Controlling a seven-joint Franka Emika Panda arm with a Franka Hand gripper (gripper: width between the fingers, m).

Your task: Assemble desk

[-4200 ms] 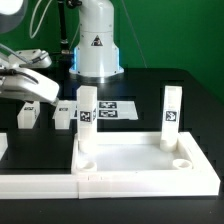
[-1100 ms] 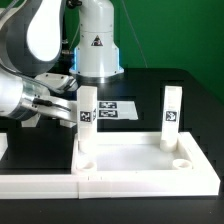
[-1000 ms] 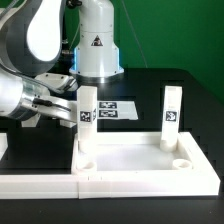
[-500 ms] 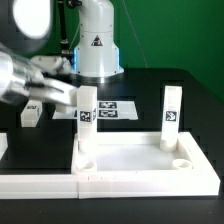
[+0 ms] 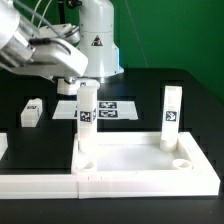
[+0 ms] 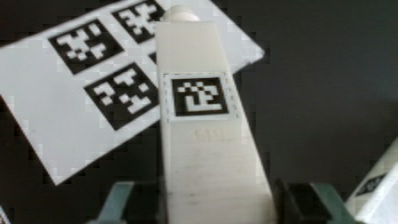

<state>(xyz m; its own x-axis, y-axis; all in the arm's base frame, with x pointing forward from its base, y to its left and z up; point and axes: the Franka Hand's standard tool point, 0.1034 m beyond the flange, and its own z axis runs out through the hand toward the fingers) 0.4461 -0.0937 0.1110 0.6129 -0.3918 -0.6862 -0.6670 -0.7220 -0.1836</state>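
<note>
Standing upright in a far corner of the top (image 5: 130,152), on the exterior view's left, a leg (image 5: 87,118) is already in place; the part we are working on is another leg, held in the gripper. A second leg (image 5: 171,118) stands in the far corner on the exterior view's right. Both near corner holes are bare, and a loose leg (image 5: 32,112) lies well apart on the black table (image 5: 200,100).

We judge the leg light, rigid and hard: a short square plastic post with smooth, likely slippery faces. It will not give under pressure, but it could tip or bind in a hole if pushed sideways. The sensible hold is on two opposite flat faces near the upper end, squarely, so a twist follows the post's own axis.

The gripper (image 5: 84,78) hangs behind the standing leg. In the wrist view its fingers (image 6: 123,197) sit one on each side of the other leg, and we read it as closed on that leg, holding it. The marker board (image 5: 112,110) lies just behind.
</note>
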